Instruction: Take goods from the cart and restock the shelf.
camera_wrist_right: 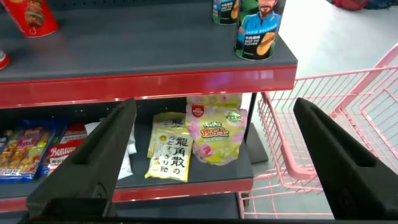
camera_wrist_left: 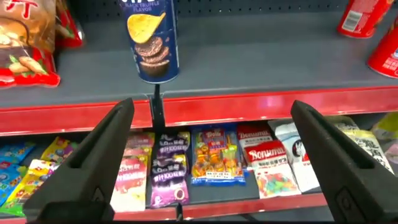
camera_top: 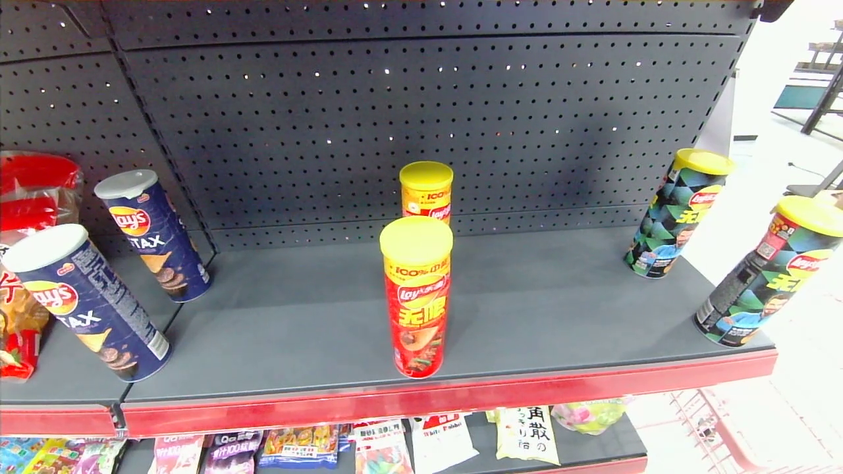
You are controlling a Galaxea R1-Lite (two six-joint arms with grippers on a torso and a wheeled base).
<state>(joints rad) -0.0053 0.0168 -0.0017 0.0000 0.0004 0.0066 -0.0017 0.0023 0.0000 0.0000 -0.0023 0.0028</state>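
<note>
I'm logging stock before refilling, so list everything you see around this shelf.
Red cardboard crisp tubes with yellow lids: two, red, shelf centre.
Dark blue crisp tubes with pale lids: two, blue, shelf's left section.
Teal-and-black patterned tubes with yellow lids: two, teal-black, shelf's right end.
Red snack bags: unclear, red, far left.
Flat snack packets: many, mixed colours, lower shelf.
Pink wire cart: one, pink, lower right.
Dark grey shelf with red edge: one, grey.
Left gripper: one, black, open, low.
Right gripper: one, black, open, low.

Teal mat (camera_top: pixel 797 97) on pale floor (camera_top: pixel 757 112), far right.
</note>
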